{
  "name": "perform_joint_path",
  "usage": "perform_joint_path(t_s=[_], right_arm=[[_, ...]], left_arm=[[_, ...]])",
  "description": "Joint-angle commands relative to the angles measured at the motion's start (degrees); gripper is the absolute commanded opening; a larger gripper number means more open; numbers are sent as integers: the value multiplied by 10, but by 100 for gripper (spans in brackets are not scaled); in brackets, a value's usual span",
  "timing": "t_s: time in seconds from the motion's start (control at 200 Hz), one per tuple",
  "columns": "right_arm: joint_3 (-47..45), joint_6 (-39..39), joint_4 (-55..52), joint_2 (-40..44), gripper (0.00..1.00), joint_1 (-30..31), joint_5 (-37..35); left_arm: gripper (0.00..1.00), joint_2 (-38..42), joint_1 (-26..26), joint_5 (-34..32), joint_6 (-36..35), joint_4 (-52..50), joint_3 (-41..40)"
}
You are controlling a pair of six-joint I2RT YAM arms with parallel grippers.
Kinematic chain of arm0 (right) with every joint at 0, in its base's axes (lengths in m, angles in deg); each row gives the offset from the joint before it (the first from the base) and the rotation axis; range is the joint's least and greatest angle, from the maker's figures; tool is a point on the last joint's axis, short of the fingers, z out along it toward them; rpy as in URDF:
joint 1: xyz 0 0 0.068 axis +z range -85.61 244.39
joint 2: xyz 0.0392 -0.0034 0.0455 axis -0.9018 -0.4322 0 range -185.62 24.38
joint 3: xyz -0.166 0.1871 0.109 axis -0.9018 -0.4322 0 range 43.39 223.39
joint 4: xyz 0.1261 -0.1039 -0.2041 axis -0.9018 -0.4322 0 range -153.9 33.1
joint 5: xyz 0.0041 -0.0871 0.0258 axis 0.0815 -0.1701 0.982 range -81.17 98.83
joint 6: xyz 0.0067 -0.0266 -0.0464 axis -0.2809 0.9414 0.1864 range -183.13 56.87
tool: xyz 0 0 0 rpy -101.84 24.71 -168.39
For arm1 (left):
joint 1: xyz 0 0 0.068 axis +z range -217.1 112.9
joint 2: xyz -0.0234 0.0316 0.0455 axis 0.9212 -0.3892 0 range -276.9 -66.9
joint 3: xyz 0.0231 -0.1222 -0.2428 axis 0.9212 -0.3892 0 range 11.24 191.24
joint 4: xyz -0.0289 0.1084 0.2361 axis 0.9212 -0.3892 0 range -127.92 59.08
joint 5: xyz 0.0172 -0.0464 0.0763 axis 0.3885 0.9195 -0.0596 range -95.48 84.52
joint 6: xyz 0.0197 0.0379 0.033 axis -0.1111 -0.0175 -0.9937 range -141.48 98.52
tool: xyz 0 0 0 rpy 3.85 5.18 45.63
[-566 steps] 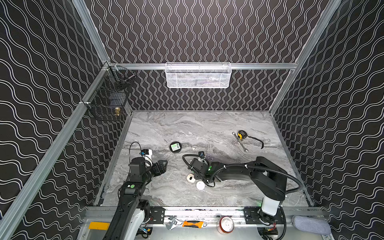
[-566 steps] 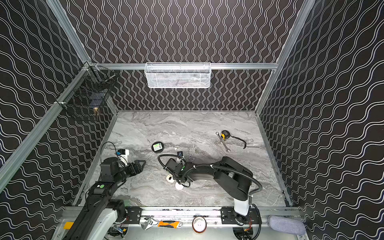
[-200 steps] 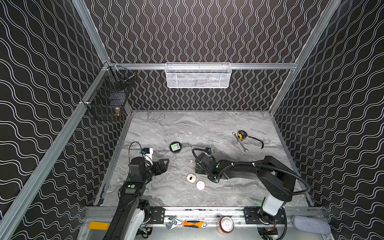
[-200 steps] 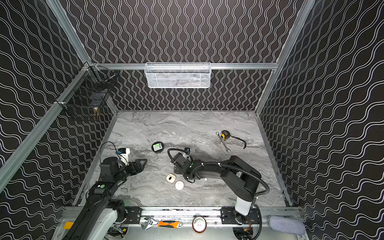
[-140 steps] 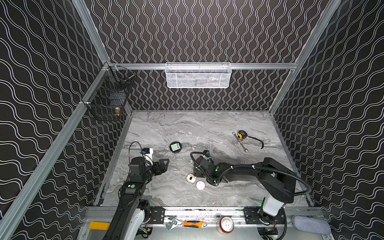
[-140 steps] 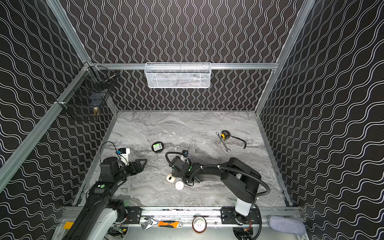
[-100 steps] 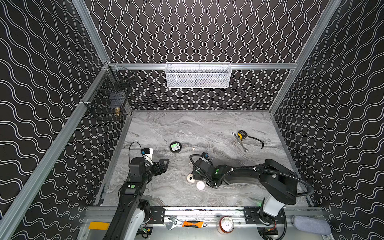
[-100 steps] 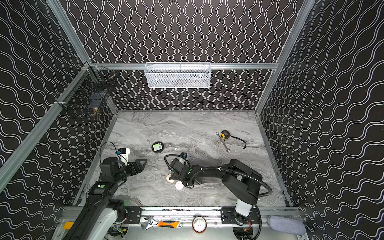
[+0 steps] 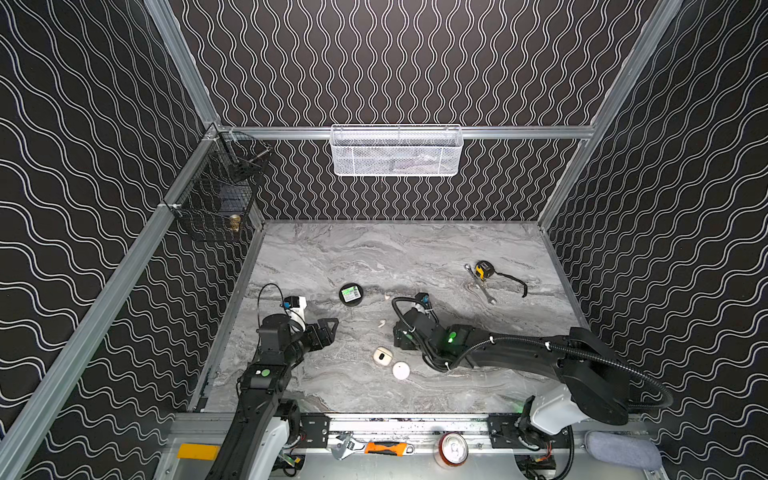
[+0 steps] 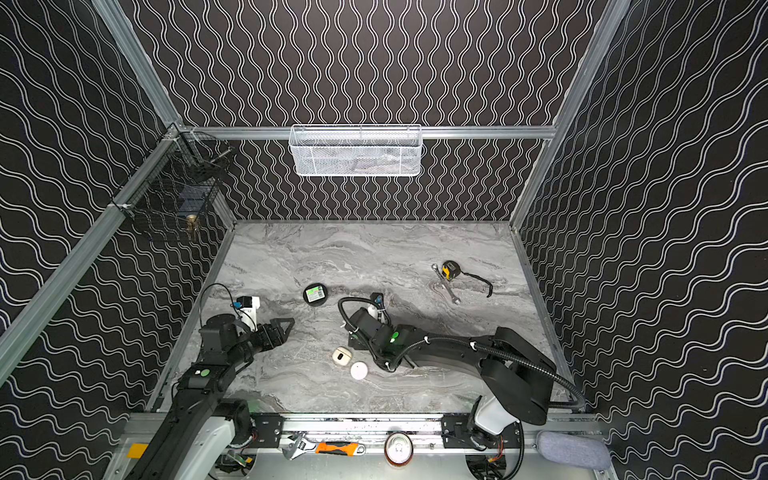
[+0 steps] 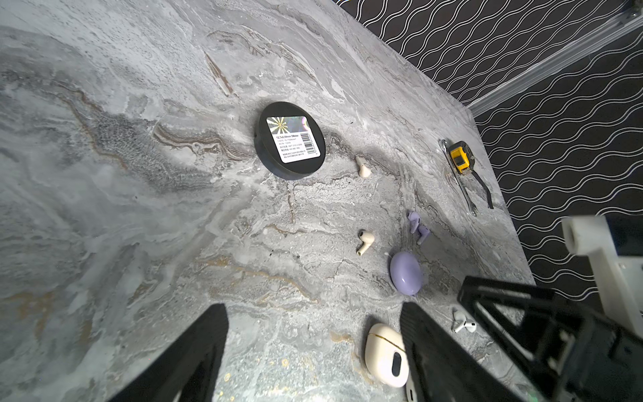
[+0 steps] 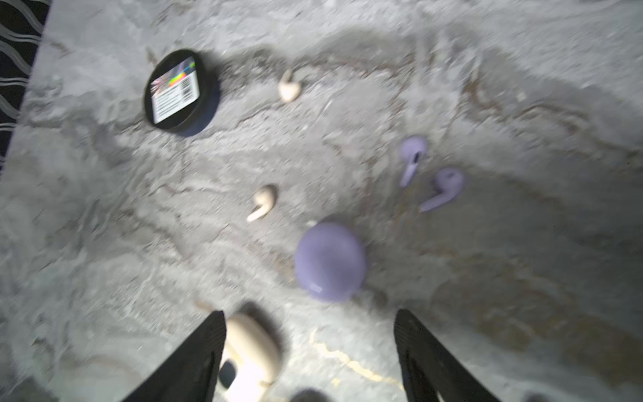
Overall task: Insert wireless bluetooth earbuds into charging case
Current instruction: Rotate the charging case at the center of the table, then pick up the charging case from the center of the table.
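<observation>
A cream earbud lies loose on the table, at 12 o'clock of its shut cream case. The right gripper, spread and empty at the bud's 5 o'clock, should descend squarely over the stem. The left gripper is likewise spread.

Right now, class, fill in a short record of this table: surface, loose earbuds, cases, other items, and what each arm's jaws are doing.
Surface: grey marble table
Loose earbuds: two lilac earbuds, two cream earbuds, white earbuds
Cases: lilac case, cream case, white case; all look closed
Other items: black tin, tape measure, wrench
Left arm: left gripper, jaws open, empty
Right arm: right gripper, jaws open, empty, lilac case just ahead
</observation>
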Motion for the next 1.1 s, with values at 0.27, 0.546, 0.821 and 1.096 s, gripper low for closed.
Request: perform_joint_path(t_s=[0.27, 0.546, 0.821, 1.096], right_arm=[[47, 72, 17, -91, 82, -60, 109], [45, 69, 33, -116, 84, -59, 128], [30, 52, 43, -112, 81, -34, 137], [15, 24, 59, -101, 75, -8, 142]], left_arm=[[81, -2, 1, -1, -9, 3, 1], [82, 2, 0, -1, -8, 2, 0], [82, 4, 0, -1, -8, 0, 0], [82, 13, 0, -3, -8, -5, -1]])
